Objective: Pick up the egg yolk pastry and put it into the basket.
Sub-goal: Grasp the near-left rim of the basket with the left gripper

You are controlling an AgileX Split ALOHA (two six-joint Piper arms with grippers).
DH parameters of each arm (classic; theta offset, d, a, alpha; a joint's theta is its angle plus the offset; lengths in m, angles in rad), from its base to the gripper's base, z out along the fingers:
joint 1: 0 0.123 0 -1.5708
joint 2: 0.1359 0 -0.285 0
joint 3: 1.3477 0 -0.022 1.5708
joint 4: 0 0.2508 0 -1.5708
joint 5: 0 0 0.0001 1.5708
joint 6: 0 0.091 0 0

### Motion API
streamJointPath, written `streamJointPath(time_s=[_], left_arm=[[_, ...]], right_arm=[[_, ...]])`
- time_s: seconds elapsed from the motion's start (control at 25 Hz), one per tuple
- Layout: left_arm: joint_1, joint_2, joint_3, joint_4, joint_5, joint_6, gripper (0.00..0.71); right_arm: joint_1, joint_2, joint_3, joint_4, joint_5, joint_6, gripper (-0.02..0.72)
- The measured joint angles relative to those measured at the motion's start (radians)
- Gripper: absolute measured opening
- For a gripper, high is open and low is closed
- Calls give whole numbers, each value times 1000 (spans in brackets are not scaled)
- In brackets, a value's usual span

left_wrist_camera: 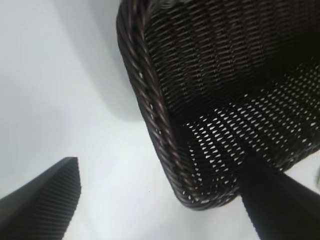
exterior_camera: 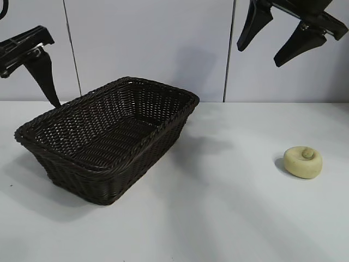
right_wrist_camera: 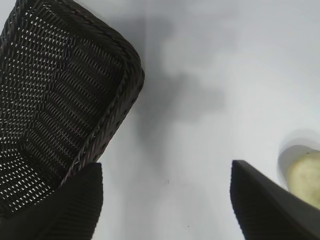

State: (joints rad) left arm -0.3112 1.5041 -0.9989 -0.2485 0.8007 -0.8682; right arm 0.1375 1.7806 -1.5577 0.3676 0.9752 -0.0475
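No readable writing or labels anywhere. Egg yolk pastry (exterior_camera: pixel 302 161) sits on the white table (exterior_camera: pixel 218 218) at approx 4 o'clock, well apart from the basket (exterior_camera: pixel 109 139) at 9 o'clock. Right gripper (exterior_camera: pixel 287 41) hangs high at 1 o'clock, fingers spread, holding nothing. Left gripper (left_wrist_camera: pixel 160 200) at 10 o'clock, by basket's far-left rim, fingers spread, holding nothing.

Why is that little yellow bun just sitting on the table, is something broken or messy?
Nothing looks broken or spilled. The egg yolk pastry sits whole and right way up on the white table, apart from the basket, which stands upright with nothing in it. The right claw hangs open above the pastry; the left claw is open over the basket's rim.
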Motion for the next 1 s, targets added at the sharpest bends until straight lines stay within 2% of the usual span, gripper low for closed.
streamJointPath(time_s=[0.36,1.0], left_arm=[[0,13,3,0,-66,-48,628],[0,260,3,-6,-192,-50,628]], right_arm=[[0,0,0,0,0,0,519],[0,0,0,0,0,0,519]])
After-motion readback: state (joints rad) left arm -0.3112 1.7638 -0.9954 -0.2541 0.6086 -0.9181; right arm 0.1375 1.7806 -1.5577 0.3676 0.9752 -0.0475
